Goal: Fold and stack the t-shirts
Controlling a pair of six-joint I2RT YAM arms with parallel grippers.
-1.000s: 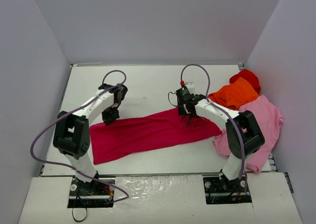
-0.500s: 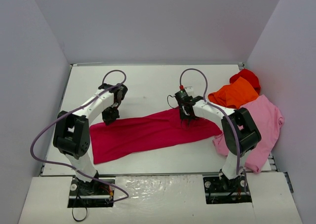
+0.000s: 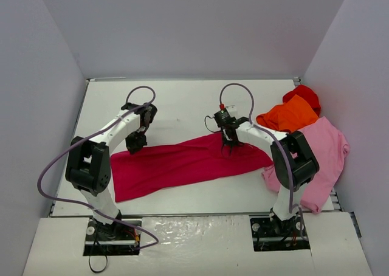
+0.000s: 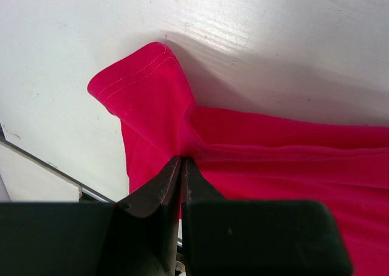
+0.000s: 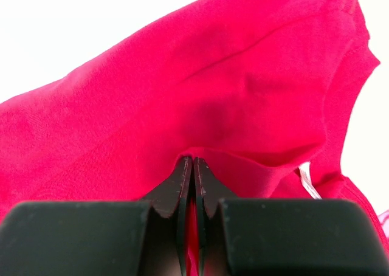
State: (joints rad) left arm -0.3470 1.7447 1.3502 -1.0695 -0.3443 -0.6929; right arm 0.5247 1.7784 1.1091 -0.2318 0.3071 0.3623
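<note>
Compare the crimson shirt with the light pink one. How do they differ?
Grip: the left pincer and right pincer are each shut on the crimson shirt; nothing holds the light pink shirt.
Place: the crimson shirt spans the middle of the table; the light pink shirt lies at its right side.
Shape: crimson is a long narrow band, pink a broader rumpled patch.
Shared: neither is stacked.

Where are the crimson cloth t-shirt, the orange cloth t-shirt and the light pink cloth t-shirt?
crimson cloth t-shirt [image 3: 182, 163]: top view, middle of its body.
orange cloth t-shirt [image 3: 292, 115]: top view, its upper surface.
light pink cloth t-shirt [image 3: 325, 145]: top view, its broad middle.
</note>
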